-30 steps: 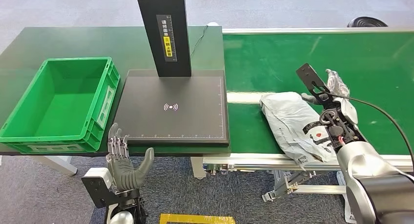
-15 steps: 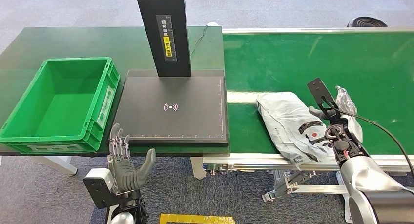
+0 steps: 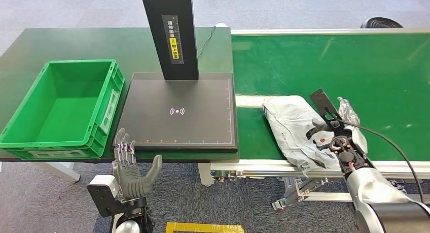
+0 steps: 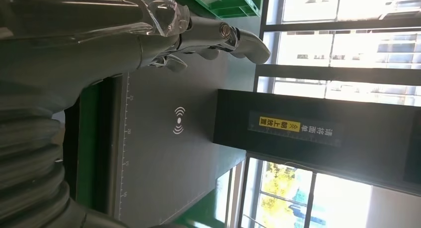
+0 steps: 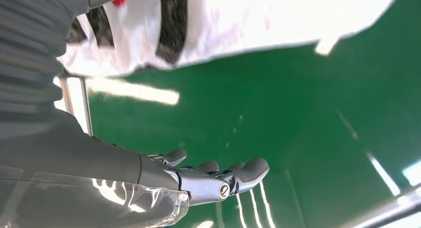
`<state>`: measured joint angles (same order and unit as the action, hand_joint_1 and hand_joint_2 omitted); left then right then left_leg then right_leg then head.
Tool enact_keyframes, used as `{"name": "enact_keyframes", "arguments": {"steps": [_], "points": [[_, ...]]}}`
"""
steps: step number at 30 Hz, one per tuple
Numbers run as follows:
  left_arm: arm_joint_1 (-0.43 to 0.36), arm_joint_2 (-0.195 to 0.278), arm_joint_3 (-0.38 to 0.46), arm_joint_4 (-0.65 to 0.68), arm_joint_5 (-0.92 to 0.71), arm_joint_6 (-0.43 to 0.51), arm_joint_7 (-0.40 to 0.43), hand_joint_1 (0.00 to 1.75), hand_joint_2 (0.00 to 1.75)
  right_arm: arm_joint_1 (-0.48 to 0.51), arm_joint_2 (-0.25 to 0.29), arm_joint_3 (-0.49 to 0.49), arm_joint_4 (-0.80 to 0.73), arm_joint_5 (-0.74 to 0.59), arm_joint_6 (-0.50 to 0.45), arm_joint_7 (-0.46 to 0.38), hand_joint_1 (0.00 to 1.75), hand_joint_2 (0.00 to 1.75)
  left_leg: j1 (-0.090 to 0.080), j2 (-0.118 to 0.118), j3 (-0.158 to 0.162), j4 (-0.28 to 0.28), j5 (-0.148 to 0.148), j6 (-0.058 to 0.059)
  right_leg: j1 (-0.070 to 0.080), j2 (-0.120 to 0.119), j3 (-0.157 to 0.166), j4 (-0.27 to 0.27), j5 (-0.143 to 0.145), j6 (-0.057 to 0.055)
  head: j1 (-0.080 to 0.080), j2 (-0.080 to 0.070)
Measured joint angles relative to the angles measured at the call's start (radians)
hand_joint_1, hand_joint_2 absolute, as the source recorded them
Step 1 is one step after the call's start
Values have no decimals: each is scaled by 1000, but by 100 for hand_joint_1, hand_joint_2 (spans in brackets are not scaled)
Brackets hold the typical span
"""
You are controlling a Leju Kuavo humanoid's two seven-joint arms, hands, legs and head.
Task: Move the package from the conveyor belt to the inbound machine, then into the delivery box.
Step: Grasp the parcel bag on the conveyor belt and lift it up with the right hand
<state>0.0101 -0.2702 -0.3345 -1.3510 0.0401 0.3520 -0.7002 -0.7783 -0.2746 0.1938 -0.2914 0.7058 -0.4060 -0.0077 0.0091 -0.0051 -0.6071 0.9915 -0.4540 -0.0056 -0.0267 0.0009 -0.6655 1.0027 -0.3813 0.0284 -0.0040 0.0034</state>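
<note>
- A dark green surface (image 3: 61, 42) stands beside the green conveyor belt (image 3: 324, 60), over grey carpet
- One grey package (image 3: 294, 126) lies at the belt's near edge; one green delivery box (image 3: 30, 136); one black inbound machine (image 3: 177, 126) with a yellow-labelled post
- Left robot hand (image 3: 133, 172) spread, holding nothing
- Right robot hand (image 3: 341, 122) spread beside the package

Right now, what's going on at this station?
The right hand is at the grey package on the green conveyor belt, fingers apart; no grip on it is visible. The left hand is held open above the table edge, in front of the inbound machine. The green delivery box sits left of it, with nothing inside.
</note>
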Motion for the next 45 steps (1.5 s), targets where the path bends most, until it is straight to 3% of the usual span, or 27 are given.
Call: {"name": "enact_keyframes", "arguments": {"steps": [13, 27, 31, 33, 34, 38, 45], "points": [[-1, 0, 0, 11, 1, 16, 0, 0, 175, 106, 110, -17, 3, -13, 23, 9, 0, 175, 0, 0, 0, 0, 0, 0, 0, 0, 0, 0, 0, 0, 0, 0], [-1, -3, 7, 15, 0, 28, 0, 0, 175, 135, 154, -48, 6, -6, 39, 13, 0, 175, 0, 0, 1, 0, 0, 0, 0, 0, 0, 0, 0, 0, 0, 0], [0, -4, 9, 15, -1, 28, 0, 0, 175, 139, 161, -56, 7, -7, 47, 4, 101, 175, 0, 0, 1, 0, 0, 0, 0, 0, 0, 0, 0, 0, 0, 0], [0, -4, 9, 15, -3, 28, 0, 0, 175, 141, 163, -62, 7, -7, 53, -1, 101, 175, 0, 0, 1, 0, 0, 0, 0, 0, 0, 0, 0, 0, 0, 0], [0, -4, 9, 15, -4, 28, 0, 0, 175, 142, 164, -65, 7, -8, 54, -3, 110, 175, 0, 0, 1, 0, 0, 0, 0, 0, 0, 0, 0, 0, 0, 0], [0, -5, 10, 15, -5, 28, 0, 0, 175, 142, 165, -72, 7, -8, 55, -9, 164, 175, 0, 0, 1, 0, 0, 0, 0, 0, 0, 0, 0, 0, 0, 0], [3, -7, 20, 15, -6, 28, 0, 0, 175, 140, 167, -90, 7, 0, 52, -26, 166, 175, 0, 0, 2, 0, 0, 0, 0, 0, 1, 0, 0, 0, 0, 0]]}}
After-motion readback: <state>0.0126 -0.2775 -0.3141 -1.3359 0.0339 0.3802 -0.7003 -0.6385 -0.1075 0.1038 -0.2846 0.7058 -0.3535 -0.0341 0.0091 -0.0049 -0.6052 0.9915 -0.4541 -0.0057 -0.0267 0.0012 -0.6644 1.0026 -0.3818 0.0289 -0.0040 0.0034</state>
